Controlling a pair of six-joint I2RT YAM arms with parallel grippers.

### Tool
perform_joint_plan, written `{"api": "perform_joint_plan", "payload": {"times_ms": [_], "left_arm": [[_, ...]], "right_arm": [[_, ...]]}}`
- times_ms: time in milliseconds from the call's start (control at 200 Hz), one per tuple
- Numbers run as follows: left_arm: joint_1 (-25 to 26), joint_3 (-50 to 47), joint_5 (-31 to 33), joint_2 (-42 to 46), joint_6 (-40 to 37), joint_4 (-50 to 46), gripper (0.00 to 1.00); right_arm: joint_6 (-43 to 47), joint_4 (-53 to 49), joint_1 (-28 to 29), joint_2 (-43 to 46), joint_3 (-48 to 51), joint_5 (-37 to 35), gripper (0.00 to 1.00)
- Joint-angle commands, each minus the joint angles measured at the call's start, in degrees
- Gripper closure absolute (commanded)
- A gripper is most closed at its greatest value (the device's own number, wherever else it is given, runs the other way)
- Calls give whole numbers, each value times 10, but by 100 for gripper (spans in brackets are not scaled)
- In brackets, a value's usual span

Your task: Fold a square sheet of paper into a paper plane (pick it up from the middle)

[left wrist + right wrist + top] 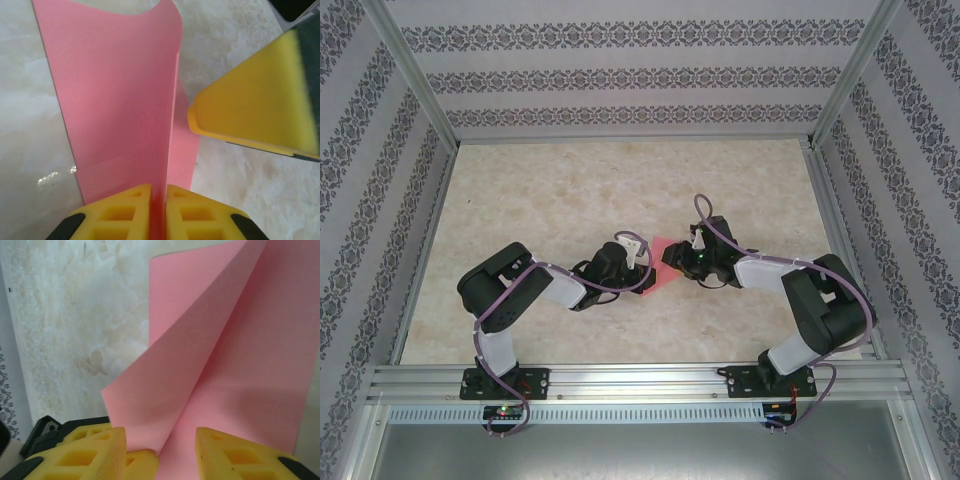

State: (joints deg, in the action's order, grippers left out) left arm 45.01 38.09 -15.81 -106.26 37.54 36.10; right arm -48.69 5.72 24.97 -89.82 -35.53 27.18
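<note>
The square sheet of paper (657,270) is pink-red and lies partly folded between the two grippers at the table's middle. In the left wrist view the paper (115,100) rises as a curved flap, and my left gripper (158,195) is shut on its creased edge. One yellow finger (260,100) of the right gripper hangs just right of the sheet. In the right wrist view the paper (240,365) forms a V-shaped fold running down between the spread fingers of my right gripper (160,442), which is open around it. A left finger (142,464) shows at the bottom.
The marble-patterned tabletop (550,190) stretches behind and to both sides of the arms. Metal frame posts (412,75) and patterned walls (620,70) enclose it. An aluminium rail (640,378) runs along the near edge with both arm bases on it.
</note>
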Motion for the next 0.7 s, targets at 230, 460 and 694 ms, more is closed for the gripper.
{"api": "perform_joint_plan", "payload": {"times_ms": [230,460,694], "left_arm": [[-7,5,-19,-13,14,13,80],[-7,19,-21,-3,19,-26,74],[-8,30,-28,36,14,-91,67]], "right_arm": [[18,13,-2,-30,-23,13,58],[28,-25,3,-42,-37,-10,56],[32,-68,13,-59,-50,-41,54]]}}
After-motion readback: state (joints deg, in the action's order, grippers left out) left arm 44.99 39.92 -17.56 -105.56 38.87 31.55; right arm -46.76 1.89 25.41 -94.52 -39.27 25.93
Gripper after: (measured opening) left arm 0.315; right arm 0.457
